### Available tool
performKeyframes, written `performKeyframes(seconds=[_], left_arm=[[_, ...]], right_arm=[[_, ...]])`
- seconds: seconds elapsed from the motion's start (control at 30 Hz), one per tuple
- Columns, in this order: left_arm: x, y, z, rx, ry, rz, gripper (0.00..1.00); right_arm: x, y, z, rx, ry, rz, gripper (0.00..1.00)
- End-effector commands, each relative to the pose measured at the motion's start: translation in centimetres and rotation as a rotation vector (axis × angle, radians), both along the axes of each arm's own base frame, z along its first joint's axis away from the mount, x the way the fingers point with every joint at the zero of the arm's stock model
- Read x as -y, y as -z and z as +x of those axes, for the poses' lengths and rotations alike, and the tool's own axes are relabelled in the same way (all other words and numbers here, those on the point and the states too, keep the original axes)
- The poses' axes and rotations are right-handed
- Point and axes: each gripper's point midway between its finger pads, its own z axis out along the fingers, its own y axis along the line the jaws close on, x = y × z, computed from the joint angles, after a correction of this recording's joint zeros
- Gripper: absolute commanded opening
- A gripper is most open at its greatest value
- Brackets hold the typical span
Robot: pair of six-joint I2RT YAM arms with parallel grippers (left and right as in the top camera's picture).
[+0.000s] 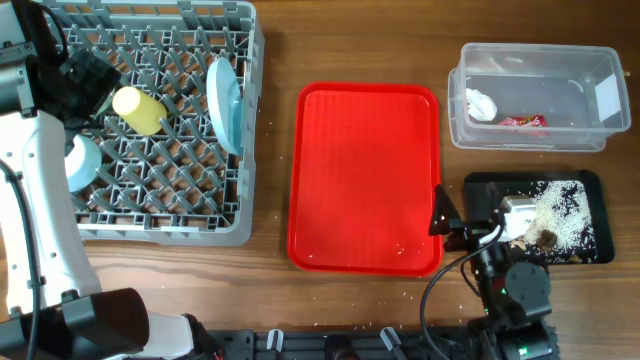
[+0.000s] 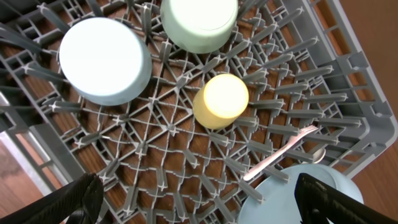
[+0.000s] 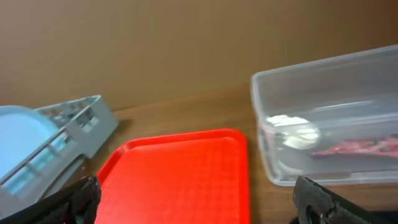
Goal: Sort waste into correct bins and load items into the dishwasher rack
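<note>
The grey dishwasher rack (image 1: 160, 232) holds the yellow cup (image 1: 140, 110), the upright plate (image 1: 225, 105) and the light blue bowl (image 1: 82, 163). My left gripper (image 1: 88, 78) hangs open and empty over it. Its wrist view shows the rack lattice (image 2: 155, 143), the light blue bowl (image 2: 106, 59), the green bowl (image 2: 199, 22), the yellow cup (image 2: 221, 101) and the plate (image 2: 298, 196). The clear tub (image 1: 535, 140) holds the napkin (image 1: 482, 104) and the red wrapper (image 1: 522, 121). The black bin (image 1: 590, 185) holds crumbs (image 1: 560, 210) and scraps (image 1: 540, 238). My right gripper (image 1: 442, 212) is open and empty at the red tray's right edge.
The flat red serving tray (image 1: 365, 175) lies between the rack and the bins, and fills the lower right wrist view (image 3: 180, 180). A fork (image 2: 280, 152) lies in the rack beside the plate. No crumbs lie on the table near the tray's front edge.
</note>
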Motion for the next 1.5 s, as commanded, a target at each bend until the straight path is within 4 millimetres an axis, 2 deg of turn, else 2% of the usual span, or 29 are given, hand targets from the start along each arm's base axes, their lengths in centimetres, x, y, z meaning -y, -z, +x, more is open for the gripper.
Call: performKeyframes(seconds=[0.0, 0.13, 0.27, 0.8, 0.87, 1.0, 1.03, 1.13, 1.23, 1.27, 1.33, 1.4, 1.47], left_arm=[[-0.1, -0.2, 0.0, 0.009, -0.011, -0.001, 1.00], [-0.1, -0.2, 0.0, 0.009, -0.011, -0.001, 1.00], [-0.1, -0.2, 0.0, 0.009, -0.011, -0.001, 1.00], [-0.1, -0.2, 0.0, 0.009, -0.011, -0.001, 1.00], [0.0, 0.1, -0.5, -0.019, -0.001, -0.003, 1.00], [0.9, 1.3, -2.4, -0.117, 0.007, -0.039, 1.00], [1.9, 1.3, -2.9, -0.142, 0.032, -0.020, 1.00], [4.9, 1.0, -2.6, -0.127, 0.141, 0.110, 1.00], [9.5, 3.4, -0.6, -0.004, 0.419, 0.238, 1.00], [10.2, 4.3, -0.4, 0.052, 0.448, 0.252, 1.00], [11.1, 6.8, -1.1, 0.136, 0.484, 0.244, 1.00], [12.1, 9.9, -2.9, 0.260, 0.552, 0.237, 1.00], [11.9, 11.4, -4.5, 0.387, 0.533, 0.265, 1.00]], right_arm=[[0.9, -0.7, 0.1, 0.100, 0.010, -0.057, 1.00], [2.8, -1.2, 0.4, 0.147, 0.072, -0.167, 1.00], [4.0, -0.1, 0.4, 0.106, 0.112, -0.296, 1.00], [4.0, -0.1, 0.4, 0.106, 0.113, -0.294, 1.00], [4.0, -0.1, 0.4, 0.106, 0.113, -0.294, 1.00], [4.0, -0.1, 0.4, 0.106, 0.113, -0.294, 1.00], [4.0, -0.1, 0.4, 0.106, 0.113, -0.294, 1.00], [4.0, -0.1, 0.4, 0.106, 0.113, -0.294, 1.00], [4.0, -0.1, 0.4, 0.106, 0.113, -0.294, 1.00], [4.0, -0.1, 0.4, 0.106, 0.113, -0.294, 1.00], [4.0, -0.1, 0.4, 0.106, 0.113, -0.294, 1.00], [4.0, -0.1, 0.4, 0.106, 0.113, -0.295, 1.00], [4.0, -0.1, 0.4, 0.106, 0.113, -0.295, 1.00]])
